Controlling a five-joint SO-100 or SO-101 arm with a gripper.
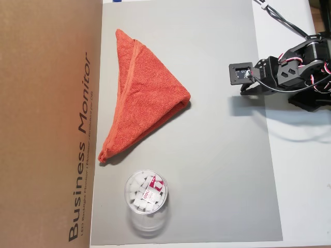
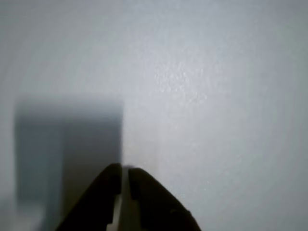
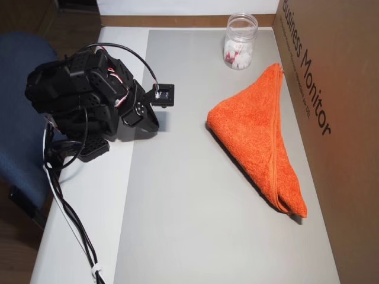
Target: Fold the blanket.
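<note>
Over at the mat's edge the gripper (image 2: 124, 167) sits pinched closed on nothing, well apart from the one blanket (image 1: 140, 106), which is folded into a triangle against the cardboard box (image 1: 49, 124). One clear cup (image 1: 146, 195) sits near the blanket's tip, with a red "deli" label inside, and the box reads "Business Monitor".

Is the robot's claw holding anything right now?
No, nothing. The gripper is shut on itself, with only bare grey mat under it. The blanket lies folded in a triangle, away from the arm.
</note>
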